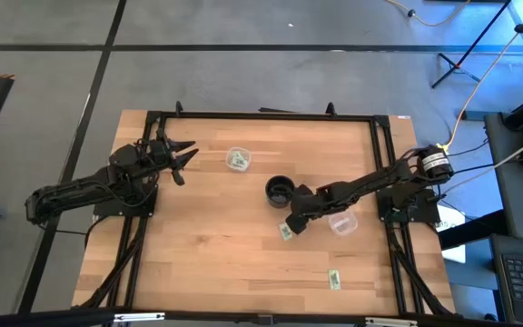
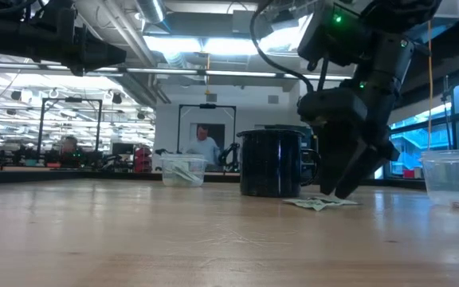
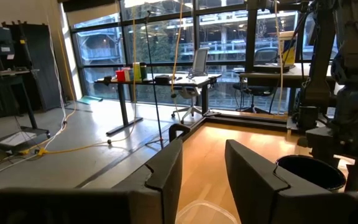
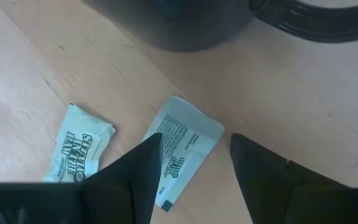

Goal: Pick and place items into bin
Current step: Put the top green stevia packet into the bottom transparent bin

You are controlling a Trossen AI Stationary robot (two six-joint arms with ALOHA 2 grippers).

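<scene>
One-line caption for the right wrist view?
Right gripper open over two pale green packets lying beside the black mug.

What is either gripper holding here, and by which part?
Nothing. The right gripper stands open over a green packet lying flat on the table beside the black mug; the left gripper is open, empty.

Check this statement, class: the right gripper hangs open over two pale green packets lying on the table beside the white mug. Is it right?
One detail is wrong: the mug is black, not white, as the high view shows. The rest holds: the right gripper hangs open over two pale green packets lying on the table beside that mug.
</scene>
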